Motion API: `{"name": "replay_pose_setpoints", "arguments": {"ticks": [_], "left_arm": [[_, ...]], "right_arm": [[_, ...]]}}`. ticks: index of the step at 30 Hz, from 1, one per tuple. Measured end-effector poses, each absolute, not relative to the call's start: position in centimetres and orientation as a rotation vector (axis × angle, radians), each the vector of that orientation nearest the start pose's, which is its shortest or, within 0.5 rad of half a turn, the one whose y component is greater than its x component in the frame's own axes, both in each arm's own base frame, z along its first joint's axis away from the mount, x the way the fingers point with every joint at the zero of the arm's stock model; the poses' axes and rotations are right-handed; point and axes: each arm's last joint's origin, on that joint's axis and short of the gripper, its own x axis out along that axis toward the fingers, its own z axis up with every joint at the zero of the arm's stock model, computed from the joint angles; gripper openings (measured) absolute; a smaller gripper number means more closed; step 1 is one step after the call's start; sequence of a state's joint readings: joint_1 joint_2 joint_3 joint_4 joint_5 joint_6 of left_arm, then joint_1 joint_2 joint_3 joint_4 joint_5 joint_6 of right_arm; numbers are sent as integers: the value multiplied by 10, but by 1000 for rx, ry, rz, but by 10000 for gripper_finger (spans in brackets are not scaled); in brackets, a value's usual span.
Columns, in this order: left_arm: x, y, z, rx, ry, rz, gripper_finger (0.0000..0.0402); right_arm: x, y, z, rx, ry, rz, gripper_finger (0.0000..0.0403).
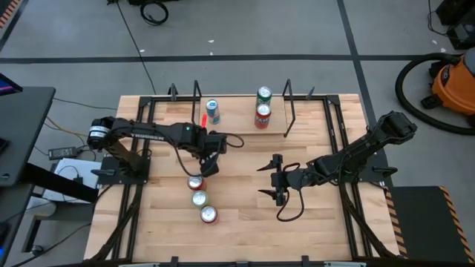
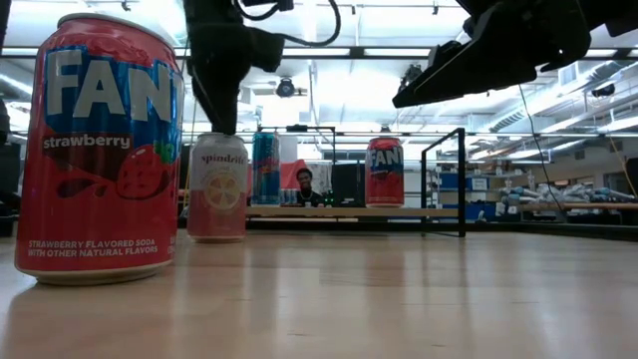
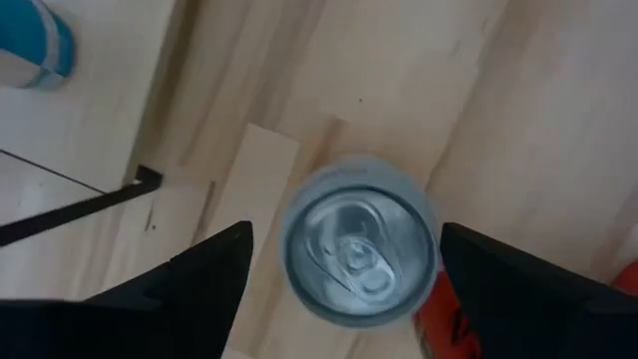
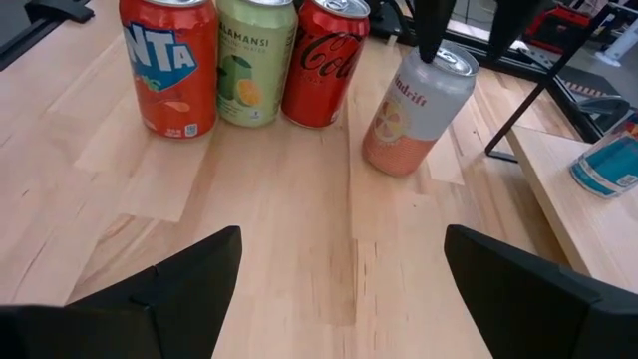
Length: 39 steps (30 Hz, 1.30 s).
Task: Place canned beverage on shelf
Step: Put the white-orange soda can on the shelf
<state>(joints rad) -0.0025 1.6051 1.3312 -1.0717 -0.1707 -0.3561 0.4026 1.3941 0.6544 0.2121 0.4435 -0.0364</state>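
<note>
Shelf (image 1: 245, 126): low light-wood plank at the far side of the table, black rod uprights at both ends; already carrying a blue can (image 1: 212, 111) toward its left end and a green can (image 1: 263, 95) with a red can (image 1: 262, 116) toward its right.
Task progress: judged partly done; three cans on the plank, more waiting on the tabletop, the current one not yet lifted.
Cans waiting: a row of three near the table's middle-left in the high view; rearmost is a Coke can, then a green calamansi can (image 1: 199, 198), then the strawberry Fanta can (image 2: 98, 150) nearest the front edge.
Current target: Spindrift can, upright on the table, in front of the shelf and well short of it.
Left gripper (image 3: 344, 264): hanging directly over the Spindrift can; fingers spread wide, one on each side of the lid in the wrist view, apart from the can, nothing held; whether the tips reach below the rim cannot be told.
Right gripper (image 1: 273, 179): waiting over bare tabletop right of centre, fingers wide apart, holding nothing.
Remaining, as judged: descend, close on the can, lift, carry to a free stretch of the plank between the blue and red cans, release.
</note>
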Motion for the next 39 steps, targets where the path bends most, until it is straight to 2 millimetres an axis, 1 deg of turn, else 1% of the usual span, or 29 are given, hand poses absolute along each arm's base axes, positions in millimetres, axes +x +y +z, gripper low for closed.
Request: {"name": "replay_pose_setpoints", "arguments": {"ticks": [6, 8, 13, 24, 29, 32, 35, 39], "left_arm": [[303, 4, 265, -184, 1297, 378, 388], [303, 4, 265, -184, 1297, 378, 397], [303, 4, 264, -182, 1303, 378, 398], [312, 5, 247, -146, 1375, 355, 399], [312, 10, 242, -176, 1418, 328, 399], [312, 12, 235, -224, 1438, 295, 398], [307, 13, 224, -202, 1470, 277, 398], [306, 13, 213, -189, 1463, 263, 398]], "right_arm": [[259, 97, 196, -251, 479, -31, 362], [259, 97, 196, -251, 479, -31, 362], [259, 97, 196, -251, 479, -31, 362], [259, 97, 195, -250, 485, -31, 362], [259, 98, 196, -245, 478, -8, 362], [260, 99, 198, -243, 459, 21, 362], [260, 100, 198, -243, 451, 29, 362], [258, 104, 198, -270, 452, 49, 362]]}}
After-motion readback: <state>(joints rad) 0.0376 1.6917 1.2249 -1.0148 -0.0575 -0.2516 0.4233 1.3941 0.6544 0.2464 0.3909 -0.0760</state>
